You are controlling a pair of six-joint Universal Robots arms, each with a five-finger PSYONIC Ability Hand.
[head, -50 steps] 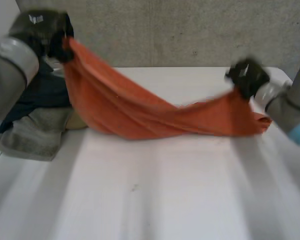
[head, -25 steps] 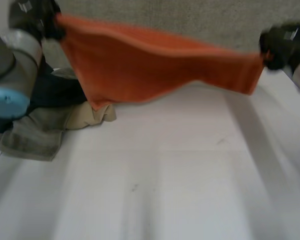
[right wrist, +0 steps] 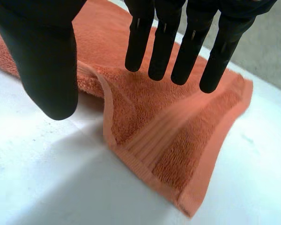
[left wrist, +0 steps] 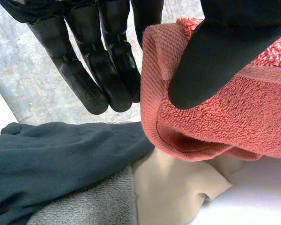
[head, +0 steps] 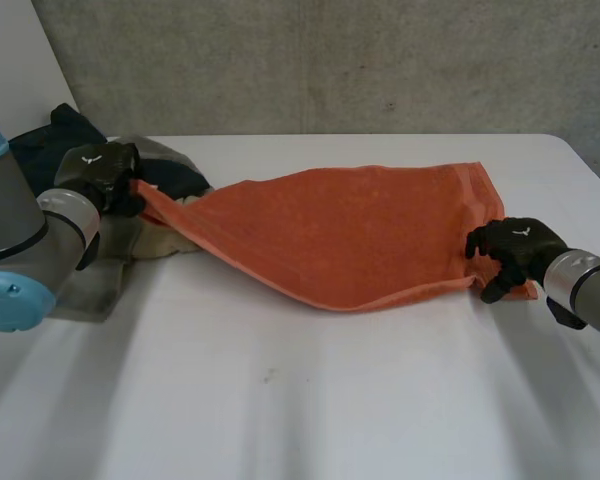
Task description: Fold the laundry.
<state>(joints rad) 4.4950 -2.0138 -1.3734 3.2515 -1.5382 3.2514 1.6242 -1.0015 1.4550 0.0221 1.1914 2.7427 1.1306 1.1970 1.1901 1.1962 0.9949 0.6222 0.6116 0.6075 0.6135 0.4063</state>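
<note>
On white table (head: 310, 400): orange towel (head: 360, 230) & clothes pile (head: 95, 290).

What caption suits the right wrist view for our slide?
Right hand open over a corner of the orange towel lying on the white table.

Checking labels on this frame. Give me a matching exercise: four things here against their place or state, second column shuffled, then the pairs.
1. orange towel
2. left hand
3. right hand
4. dark garment

a. open, over a towel corner
b. spread on the table
c. beside the grey towel
d. pinching a towel corner

Pairs: 1-b, 2-d, 3-a, 4-c
</note>
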